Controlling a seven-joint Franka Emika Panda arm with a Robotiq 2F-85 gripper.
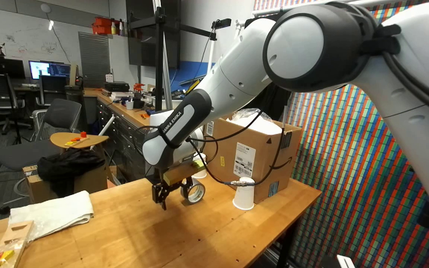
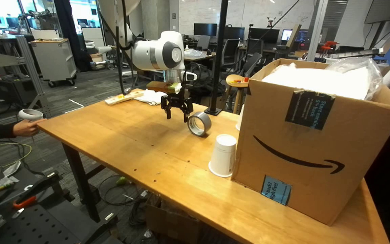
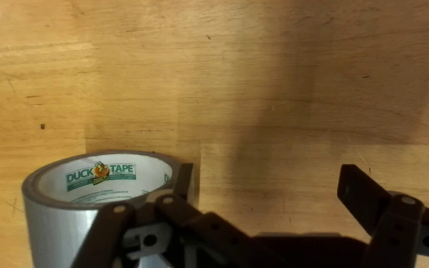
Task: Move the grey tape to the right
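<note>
The grey tape (image 1: 196,200) is a silvery ring with a pale hollow core, standing on its curved edge on the wooden table. It also shows in an exterior view (image 2: 207,122) and at the lower left of the wrist view (image 3: 56,227). My gripper (image 1: 175,201) is open and points down, a little above the table; it also shows in an exterior view (image 2: 177,118) and in the wrist view (image 3: 267,174). One finger is right beside the tape and overlaps it in the wrist view; I cannot tell if they touch. The tape is outside the jaws. Only table lies between the fingers.
An upside-down white paper cup (image 2: 222,156) stands by a large cardboard box (image 2: 283,152). Another white cup (image 2: 240,118) is partly hidden behind the box. A white cloth (image 1: 54,214) and a wooden tray (image 1: 18,238) lie at the far end. A person's hand (image 2: 27,127) is at a table corner.
</note>
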